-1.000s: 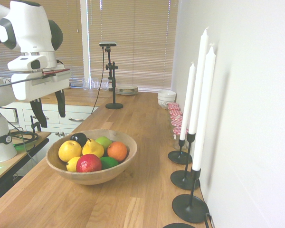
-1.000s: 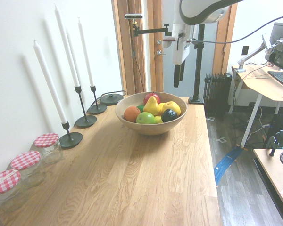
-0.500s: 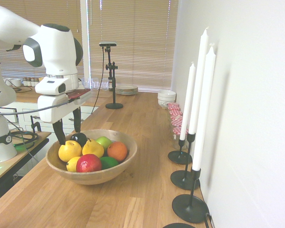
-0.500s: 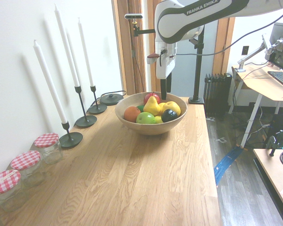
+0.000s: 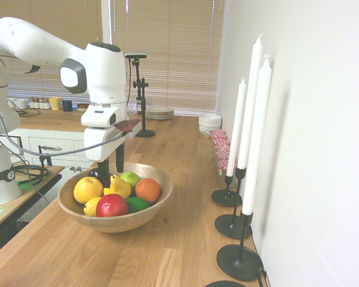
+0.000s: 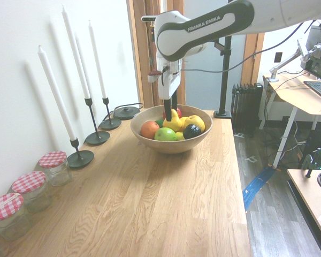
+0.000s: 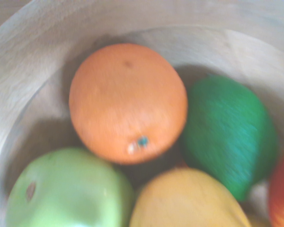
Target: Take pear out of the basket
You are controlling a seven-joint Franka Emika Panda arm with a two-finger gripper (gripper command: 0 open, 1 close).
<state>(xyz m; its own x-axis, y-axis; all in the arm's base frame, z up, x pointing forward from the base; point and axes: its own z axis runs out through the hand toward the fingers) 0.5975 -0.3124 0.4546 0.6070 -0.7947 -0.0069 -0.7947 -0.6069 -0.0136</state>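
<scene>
The basket is a wide, light wooden bowl on the wooden counter, filled with fruit. The yellow pear lies in the middle of the pile, its narrow tip pointing up. My gripper hangs straight down into the basket, open, with one dark finger on each side of the pear's tip and nothing held. The wrist view shows the pear close up, next to an orange, a green apple and a dark green fruit.
Around the pear lie a round yellow fruit, a red apple and an orange. Tall white candles in black holders line the wall. Jars with red-checked lids stand further along the wall.
The arm has swung from beside the counter to over the basket and come down, so the open fingers now reach in among the fruit at the pear. The fruit has not moved.
</scene>
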